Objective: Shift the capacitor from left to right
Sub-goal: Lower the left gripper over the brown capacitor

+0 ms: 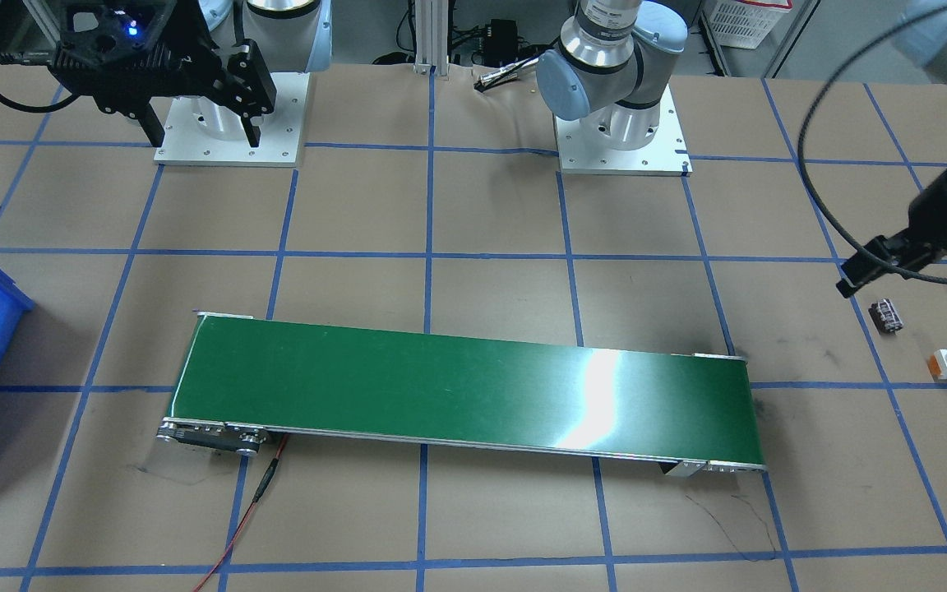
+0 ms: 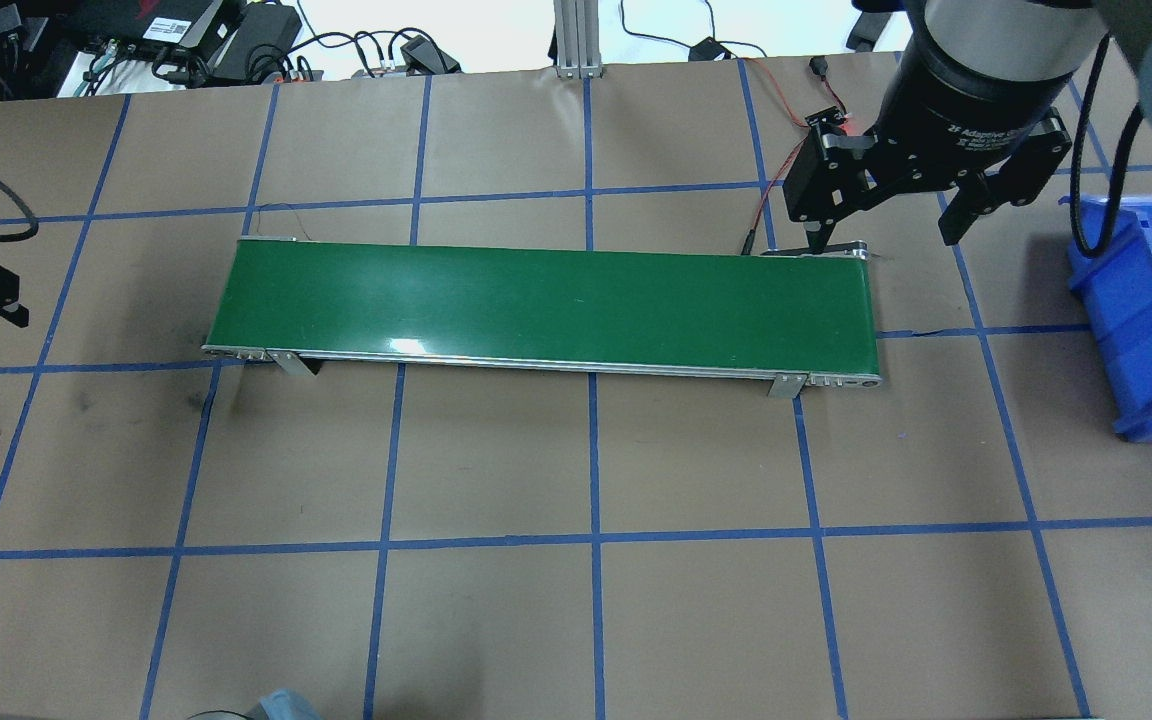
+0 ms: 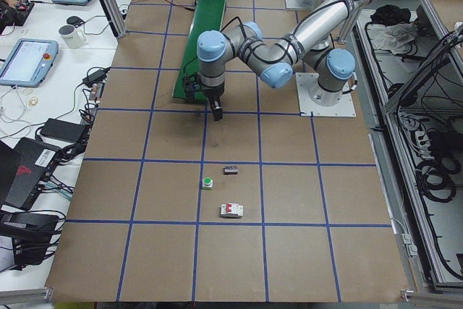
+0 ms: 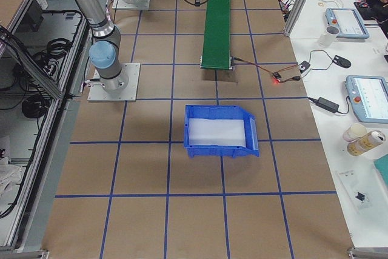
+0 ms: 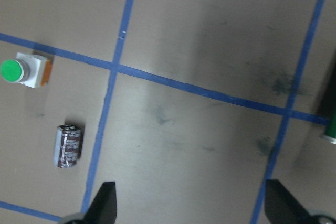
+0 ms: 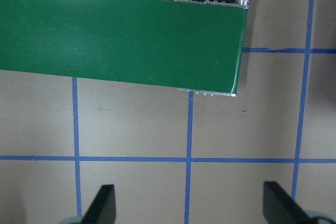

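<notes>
Blackish-brown capacitor [image 5: 69,146] at left end of table [image 2: 496,450], near wide-spread left gripper [image 5: 191,203], uncropped overhead; right gripper [image 2: 886,238] equally wide.

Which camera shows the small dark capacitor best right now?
Left wrist view: the small dark ribbed capacitor lies close, whole and unobstructed. Front-facing, overhead and exterior left views show it tiny; the other two miss it.

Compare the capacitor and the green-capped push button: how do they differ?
The capacitor is dark brown with silvery markings; the push button is white with a green cap and orange end. The capacitor looks barrel-shaped; the push button is boxy, round-capped. Both lie ungripped on the table.
</notes>
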Motion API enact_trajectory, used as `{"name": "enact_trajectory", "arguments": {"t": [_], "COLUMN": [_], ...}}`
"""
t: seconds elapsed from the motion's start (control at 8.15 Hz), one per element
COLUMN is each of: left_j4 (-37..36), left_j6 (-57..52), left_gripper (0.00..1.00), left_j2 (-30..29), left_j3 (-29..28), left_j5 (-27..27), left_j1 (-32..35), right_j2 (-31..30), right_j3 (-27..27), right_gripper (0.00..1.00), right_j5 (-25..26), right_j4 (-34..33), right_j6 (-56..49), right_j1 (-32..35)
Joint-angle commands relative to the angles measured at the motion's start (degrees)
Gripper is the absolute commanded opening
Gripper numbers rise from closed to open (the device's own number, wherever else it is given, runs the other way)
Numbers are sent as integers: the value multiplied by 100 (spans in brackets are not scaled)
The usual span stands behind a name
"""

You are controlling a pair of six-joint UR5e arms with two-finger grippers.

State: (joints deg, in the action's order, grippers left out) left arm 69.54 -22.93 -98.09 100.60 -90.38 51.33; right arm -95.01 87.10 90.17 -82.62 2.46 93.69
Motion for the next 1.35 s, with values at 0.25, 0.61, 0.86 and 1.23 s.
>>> {"name": "enact_trajectory", "arguments": {"t": [0.25,0.61,0.86,1.23], "left_j4": [-1135,-1531,-1531,-1531], "left_j6": [-1503,-1846,-1838,-1995], "left_gripper": [100,100,100,97], "left_j2": [-1264,-1687,-1810,-1880], "left_j3": [91,91,170,214], "left_j5": [-6,-15,-15,-24], "left_j1": [-1000,-1345,-1345,-1345], "right_j2": [0,0,0,0], "right_j3": [0,0,0,0], "right_gripper": [100,100,100,100], "right_j5": [1,1,1,1], "right_j4": [0,0,0,0], "right_j6": [-9,-9,-9,-9], "right_j1": [0,0,0,0]}}
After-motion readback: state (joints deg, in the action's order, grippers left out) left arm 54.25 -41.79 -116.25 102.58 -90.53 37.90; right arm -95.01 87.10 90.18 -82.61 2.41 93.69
